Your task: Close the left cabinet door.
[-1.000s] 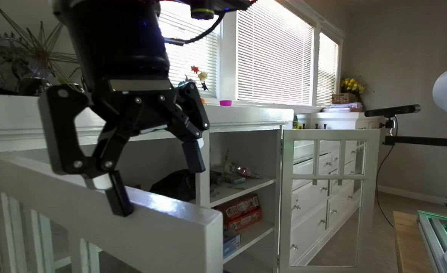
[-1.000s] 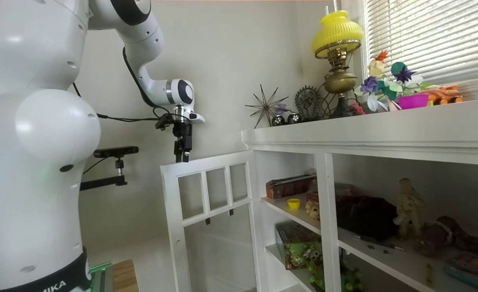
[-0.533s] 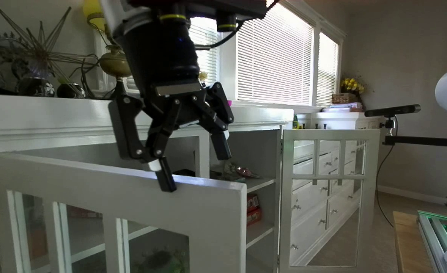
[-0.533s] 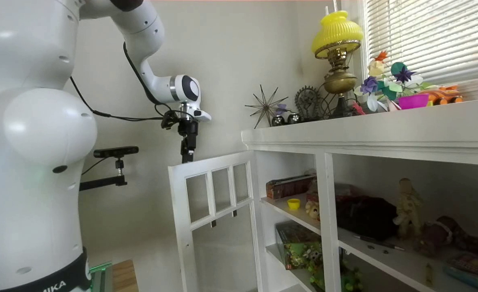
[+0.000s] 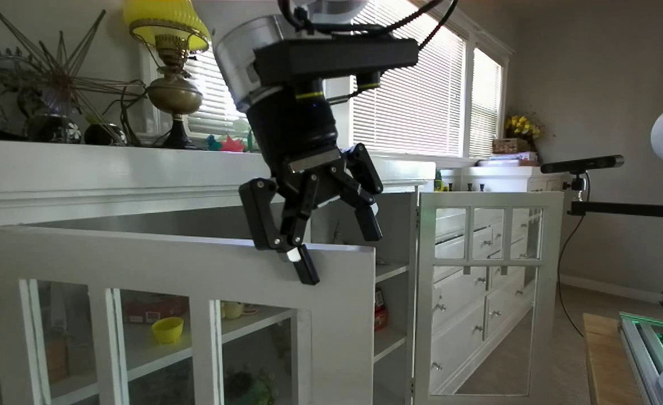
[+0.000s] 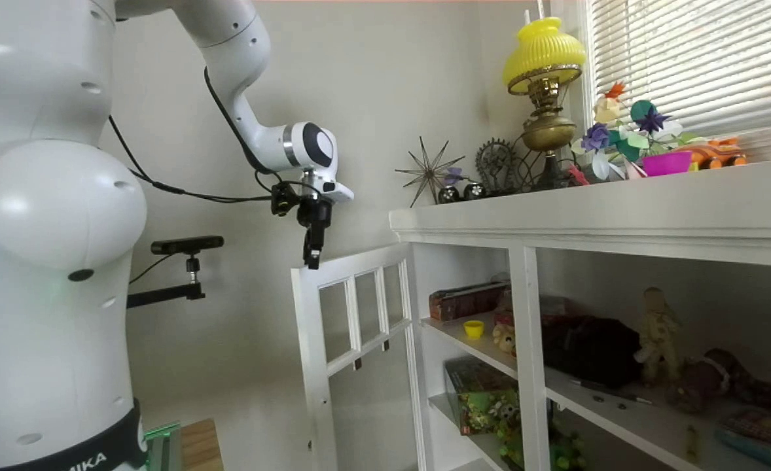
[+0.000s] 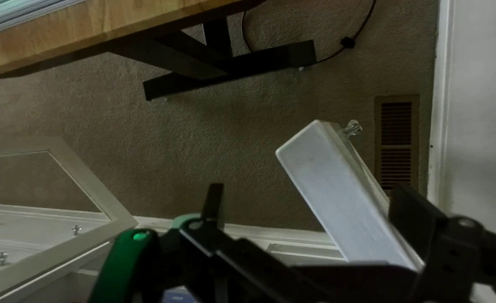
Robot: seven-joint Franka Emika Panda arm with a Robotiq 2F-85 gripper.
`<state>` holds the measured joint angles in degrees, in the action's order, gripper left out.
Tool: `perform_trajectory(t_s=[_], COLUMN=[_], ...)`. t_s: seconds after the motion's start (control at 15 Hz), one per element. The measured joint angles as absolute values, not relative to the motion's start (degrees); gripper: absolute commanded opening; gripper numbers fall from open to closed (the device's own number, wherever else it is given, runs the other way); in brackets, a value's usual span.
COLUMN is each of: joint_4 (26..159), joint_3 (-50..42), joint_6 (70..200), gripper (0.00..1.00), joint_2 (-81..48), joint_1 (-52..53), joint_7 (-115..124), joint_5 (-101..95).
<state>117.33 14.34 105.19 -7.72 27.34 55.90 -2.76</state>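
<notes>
The left cabinet door, white with three columns of glass panes, stands partly open from the white cabinet. It also shows in an exterior view, and its top edge runs through the wrist view. My gripper is open and straddles the door's top edge near its free end. One finger is down on the outer face, very near or touching it. The other finger is on the cabinet side, apart from the door. In an exterior view the gripper is over the door's free corner.
The other white paned door stands open to the right; its frame shows in the wrist view. Shelves hold a yellow cup and toys. A yellow lamp stands on the cabinet top. A wooden table edge is nearby.
The left cabinet door has swung partway toward the cabinet. My gripper has moved along with it, staying open over the top edge and moving nearer the door's free end.
</notes>
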Motion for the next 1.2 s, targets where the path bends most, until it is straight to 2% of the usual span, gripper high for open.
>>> perform_trajectory(t_s=[1.2], joint_4=[127.6], joint_3=[14.1], joint_6=[105.3], gripper=[1.00], joint_2=[3.6], joint_1=[16.6], joint_7=[58.3], joint_5=[-4.0])
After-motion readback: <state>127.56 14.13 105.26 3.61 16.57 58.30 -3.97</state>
